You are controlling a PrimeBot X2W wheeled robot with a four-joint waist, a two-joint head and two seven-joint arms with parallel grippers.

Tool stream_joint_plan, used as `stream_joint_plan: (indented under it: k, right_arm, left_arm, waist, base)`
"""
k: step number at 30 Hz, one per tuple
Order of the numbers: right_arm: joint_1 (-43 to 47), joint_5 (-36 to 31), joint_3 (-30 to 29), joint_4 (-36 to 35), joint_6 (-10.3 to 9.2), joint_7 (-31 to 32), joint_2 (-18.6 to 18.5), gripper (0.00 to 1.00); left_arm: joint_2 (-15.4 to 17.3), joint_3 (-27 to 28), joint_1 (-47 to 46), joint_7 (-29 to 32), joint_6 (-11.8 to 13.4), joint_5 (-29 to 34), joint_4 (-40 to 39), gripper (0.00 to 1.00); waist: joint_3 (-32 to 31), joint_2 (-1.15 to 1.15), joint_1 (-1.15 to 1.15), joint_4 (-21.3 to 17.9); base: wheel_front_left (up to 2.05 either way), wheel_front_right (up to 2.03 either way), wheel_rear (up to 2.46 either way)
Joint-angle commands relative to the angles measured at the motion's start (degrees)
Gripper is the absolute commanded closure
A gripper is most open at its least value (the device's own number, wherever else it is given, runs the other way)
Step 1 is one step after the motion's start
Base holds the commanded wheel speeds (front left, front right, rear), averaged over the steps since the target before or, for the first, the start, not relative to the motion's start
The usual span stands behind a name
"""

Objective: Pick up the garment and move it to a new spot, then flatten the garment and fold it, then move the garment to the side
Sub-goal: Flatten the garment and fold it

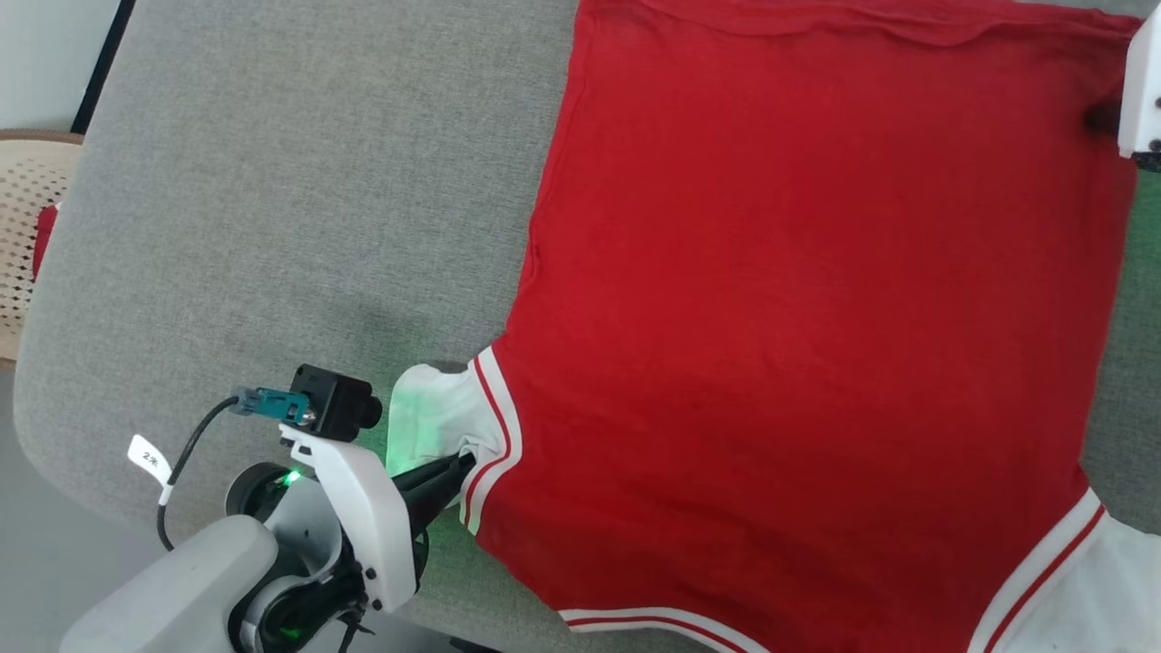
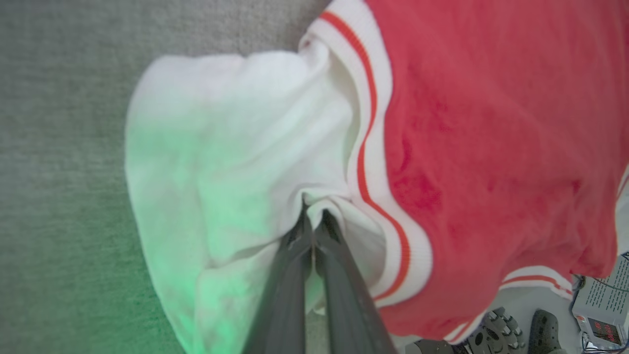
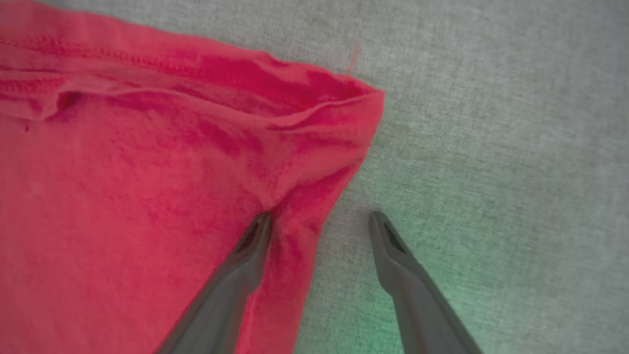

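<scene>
Red garment (image 1: 816, 317) — left end effector (image 2: 313, 219) clamped

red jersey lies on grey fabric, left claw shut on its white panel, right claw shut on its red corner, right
No: the right claw is open, its fingers straddling the corner edge of the red jersey, as the right wrist view shows. The left claw is shut on the white panel.

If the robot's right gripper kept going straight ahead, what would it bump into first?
Most likely the jersey's folded corner. The open right gripper straddles its edge, one finger on the red cloth, the other over the grey cushion. Depth is hard to judge.
</scene>
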Motion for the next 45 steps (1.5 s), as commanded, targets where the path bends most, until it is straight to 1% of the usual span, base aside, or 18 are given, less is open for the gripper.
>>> stream_joint_plan:
  k: [1,2,5,7,9,13,16,20,24,25,28,32,34,37,39,41,43,45]
  right_arm:
    - [5.5,-0.9,0.6,4.7,-0.02,2.5,1.3,0.95]
    - [5.4,-1.7,0.5,5.3,-0.02,2.7,0.8,1.00]
    - [4.5,-2.3,0.2,5.4,-0.03,0.9,0.8,1.00]
    - [4.1,-2.4,1.7,4.6,-0.04,-0.3,0.8,1.00]
    - [3.8,-0.7,3.3,3.1,-0.03,-1.8,1.3,1.00]
    - [5.0,3.7,9.2,-0.8,-0.02,-3.4,1.1,1.00]
    - [7.7,8.9,13.6,-5.7,-0.02,-3.3,0.6,1.00]
    - [13.5,15.2,18.0,-14.4,-0.03,-1.2,-2.4,1.00]
    - [21.3,20.1,19.6,-24.9,-0.03,1.6,-5.2,1.00]
    - [21.3,20.1,19.6,-24.9,-0.03,1.6,-5.2,1.00]
    - [28.3,22.3,18.2,-33.0,-0.03,3.6,-6.7,1.00]
    - [38.7,23.7,13.7,-43.3,-0.03,7.9,-6.3,1.00]
    - [43.9,23.6,10.6,-48.5,-0.03,10.0,-5.4,1.00]
    - [52.4,22.2,5.6,-54.8,-0.03,13.2,-2.6,1.00]
    - [56.8,21.5,2.5,-58.2,-0.03,14.4,0.4,1.00]
    - [60.6,19.7,0.3,-60.2,-0.04,14.2,2.0,1.00]
    - [63.4,18.9,0.0,-60.5,-0.03,13.2,3.9,1.00]
    - [64.3,18.0,-0.1,-59.3,-0.03,11.1,4.8,1.00]
  left_arm:
    - [-0.4,-0.3,-0.4,0.2,0.5,0.3,1.8,1.00]
    - [-0.5,-0.3,-0.4,0.2,0.4,0.2,2.2,1.00]
    - [-0.5,0.1,-0.5,-0.2,0.1,-0.1,3.3,1.00]
    - [-0.1,0.6,-0.3,-0.5,0.0,-0.4,3.8,1.00]
    - [0.5,1.0,-0.1,-0.9,0.2,-0.4,4.0,1.00]
    - [2.2,1.6,0.8,-1.2,0.8,-1.0,3.4,1.00]
    - [3.9,2.3,2.1,-1.7,1.6,-1.5,2.5,1.00]
    - [6.2,2.9,3.6,-1.9,2.9,-2.2,0.7,1.00]
    - [8.1,3.4,5.3,-2.1,4.1,-3.0,-1.2,1.00]
    - [8.1,3.4,5.3,-2.1,4.1,-3.0,-1.2,1.00]
    - [9.3,3.7,6.3,-2.2,4.9,-3.5,-2.7,1.00]
    - [10.7,4.0,7.3,-1.9,5.9,-3.7,-4.7,1.00]
    - [11.1,4.0,7.7,-1.8,6.2,-3.8,-5.5,1.00]
    - [11.6,4.2,7.8,-1.7,6.7,-3.9,-6.3,1.00]
    - [11.7,4.2,7.7,-1.8,6.9,-4.0,-6.8,1.00]
    - [11.7,4.2,7.7,-1.6,6.9,-4.1,-7.1,1.00]
    - [11.7,4.2,7.5,-1.5,6.9,-4.0,-7.2,1.00]
    - [11.6,4.2,7.3,-1.5,6.9,-4.0,-7.1,1.00]
  waist:
    - [0.0,-0.01,0.00,0.1]
    - [0.0,-0.01,0.00,0.1]
    - [-0.4,-0.01,0.00,-0.4]
    - [-1.2,-0.01,0.00,-1.2]
    - [-2.0,-0.01,0.00,-2.1]
    - [-4.0,-0.01,0.00,-4.8]
    - [-5.7,-0.01,0.00,-7.1]
    - [-7.7,-0.01,0.00,-9.8]
    - [-9.6,-0.01,0.00,-12.1]
    - [-9.6,-0.01,0.00,-12.1]
    - [-10.6,-0.01,0.00,-13.3]
    - [-11.5,-0.01,0.00,-14.4]
    - [-11.7,-0.01,0.00,-14.7]
    - [-11.7,-0.01,0.00,-14.9]
    - [-11.6,-0.01,0.00,-14.9]
    - [-11.4,-0.01,0.00,-14.8]
    - [-11.3,-0.01,0.00,-14.8]
    - [-11.2,-0.01,0.00,-14.8]
  base:
    - [0.00,0.00,0.00]
    - [0.00,0.00,0.00]
    - [0.00,0.00,0.00]
    - [0.00,0.00,0.00]
    - [0.00,0.00,0.00]
    - [0.00,0.00,0.00]
    - [0.00,0.00,0.00]
    - [0.00,0.00,0.00]
    - [0.00,0.00,0.00]
    - [0.00,0.00,0.00]
    - [0.00,0.00,0.00]
    - [0.00,0.00,0.00]
    - [0.00,0.00,0.00]
    - [0.00,0.00,0.00]
    - [0.00,0.00,0.00]
    - [0.00,0.00,0.00]
    - [0.00,0.00,0.00]
    - [0.00,0.00,0.00]
